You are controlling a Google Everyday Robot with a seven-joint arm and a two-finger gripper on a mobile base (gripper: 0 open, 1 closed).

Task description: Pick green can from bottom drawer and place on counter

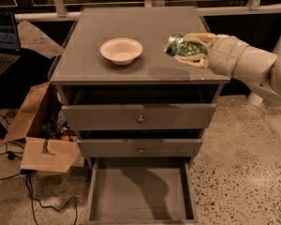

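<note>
The step in hand is judged to be the placing: the green can (183, 47) is already out of the bottom drawer (140, 198), which stands pulled open below and in front of the cream bowl (121, 50) with its grey floor bare. The can is held over the counter (131, 25), to the right of the bowl and well apart from it, near the counter's right edge. It lies tilted on its side rather than upright, with its length running along the gripper (187, 49). Its underside does not touch the counter; it is carried well above.

For the step to be done well, the can should be lowered until it is borne by the counter before any release is made. Because it is on its side, it may roll, so a gentle release is called for. A spot somewhat nearer the bowl would be safer than the edge, provided the bowl is not struck.

The gripper is reached in from the right of the bowl on the pale arm (246, 62). Its two yellowish fingers (200, 36) are closed on the can, one along its far side and one along its near side. The opening is no wider than the can itself, and nothing else is seen to be touched.
</note>
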